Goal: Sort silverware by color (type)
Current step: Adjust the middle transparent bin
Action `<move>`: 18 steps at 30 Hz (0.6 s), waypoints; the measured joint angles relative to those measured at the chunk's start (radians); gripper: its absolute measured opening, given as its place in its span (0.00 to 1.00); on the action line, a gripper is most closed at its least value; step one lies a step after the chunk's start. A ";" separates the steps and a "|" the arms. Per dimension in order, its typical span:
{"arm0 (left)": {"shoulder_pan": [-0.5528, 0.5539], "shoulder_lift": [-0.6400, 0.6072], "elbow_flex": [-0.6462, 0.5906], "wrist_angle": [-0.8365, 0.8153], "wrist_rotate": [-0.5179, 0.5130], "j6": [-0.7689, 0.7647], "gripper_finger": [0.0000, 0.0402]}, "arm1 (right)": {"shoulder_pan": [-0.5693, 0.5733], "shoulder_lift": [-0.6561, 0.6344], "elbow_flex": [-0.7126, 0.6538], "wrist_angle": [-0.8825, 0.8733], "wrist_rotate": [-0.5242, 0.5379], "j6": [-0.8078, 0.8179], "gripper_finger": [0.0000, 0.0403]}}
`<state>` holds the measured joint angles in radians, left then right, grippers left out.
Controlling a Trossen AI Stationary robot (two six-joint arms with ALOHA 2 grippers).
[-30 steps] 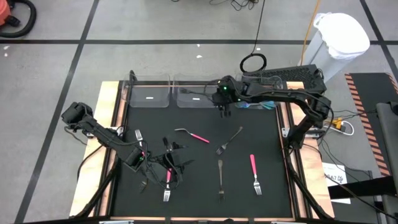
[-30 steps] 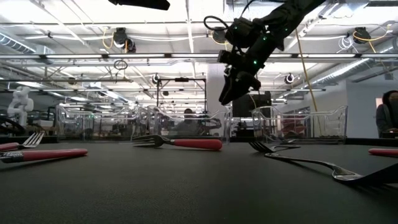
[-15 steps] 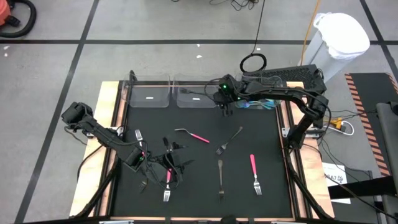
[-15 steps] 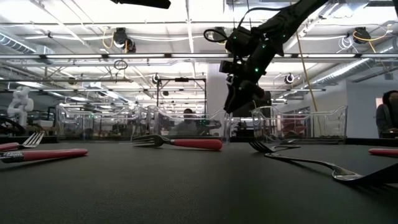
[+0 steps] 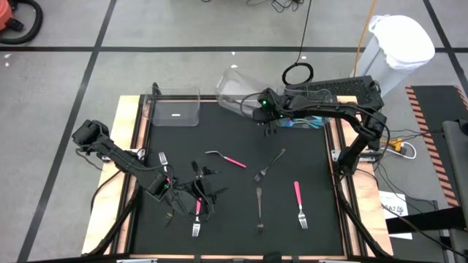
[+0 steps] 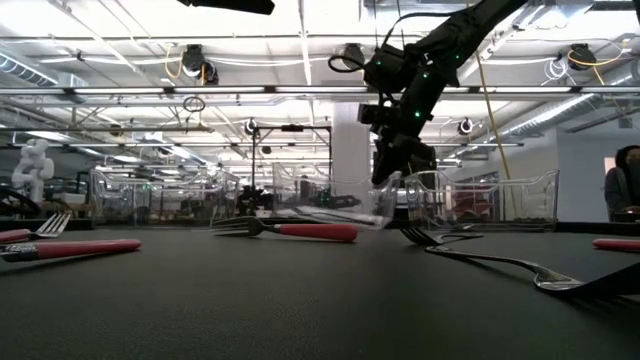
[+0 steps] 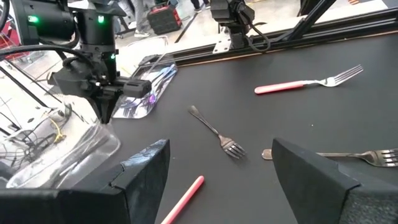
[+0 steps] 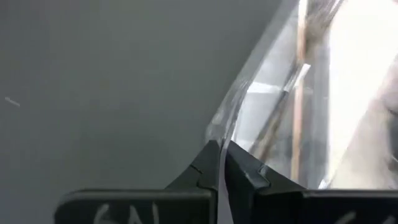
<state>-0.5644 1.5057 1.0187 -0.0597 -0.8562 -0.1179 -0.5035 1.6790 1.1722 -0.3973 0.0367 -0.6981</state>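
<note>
1. Right claw (image 5: 268, 126) hangs over the far edge of the black mat (image 5: 241, 219), its fingers pressed together on the thin clear wall of a plastic bin (image 5: 235, 89); the right wrist view shows the rim caught between the two dark fingertips (image 8: 205, 174)
2. That middle bin is tipped up and leans away over the far edge of the table, while the left bin (image 5: 174, 109) sits flat at the far left corner of the mat
3. Another bin (image 5: 303, 120), under the right arm, holds teal-handled pieces (image 5: 292, 124)
4. Left claw (image 5: 162, 183) sits low at the near left of the mat with its fingers spread, holding nothing, over a pink-handled fork
5. Spread over the mat: a pink-handled fork (image 5: 227, 158) near the middle, a silver fork (image 5: 269, 166) to its right, a dark fork (image 5: 259, 210) nearer the front, and a pink-handled fork (image 5: 299, 203) to the right of that
6. One more fork (image 5: 161, 158) lies just beyond the left claw
7. Seen from table height, a pink-handled fork (image 6: 290, 230) lies flat in front of the tilted bin
</note>
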 joint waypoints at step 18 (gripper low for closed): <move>0.000 0.000 0.000 -0.002 0.000 0.002 0.71 | 0.001 -0.034 -0.003 -0.070 0.036 -0.100 0.02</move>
<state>-0.5644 1.5055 1.0187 -0.0616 -0.8566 -0.1154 -0.5029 1.6451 1.1688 -0.4672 0.0728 -0.7977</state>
